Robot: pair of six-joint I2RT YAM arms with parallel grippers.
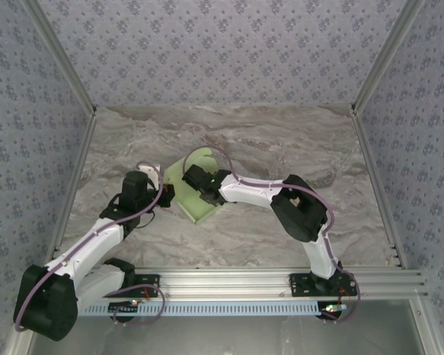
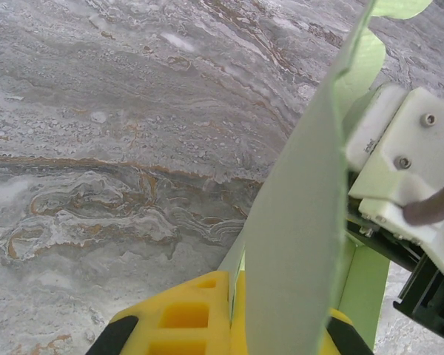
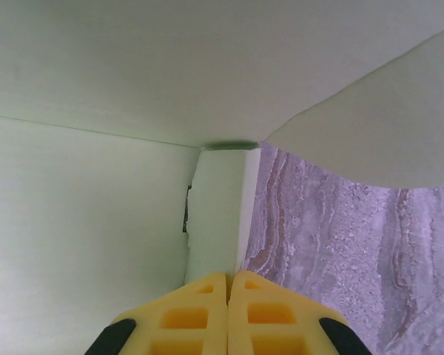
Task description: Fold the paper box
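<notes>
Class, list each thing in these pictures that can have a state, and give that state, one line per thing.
Pale lime-green thin card paper box: partly folded, panels bent up along creases, not yet closed into a box, held at both sides.
Yellow-fingered left gripper: shut on the edge of the paper box.
Yellow-fingered right gripper: shut, with a narrow strip of the card running in between its tips.

paper box (image 1: 194, 161): pale lime-green card, partly folded, one panel upright, rounded tab at 12 o'clock end; sits 9 o'clock of table (image 1: 296, 148) centre.
</notes>
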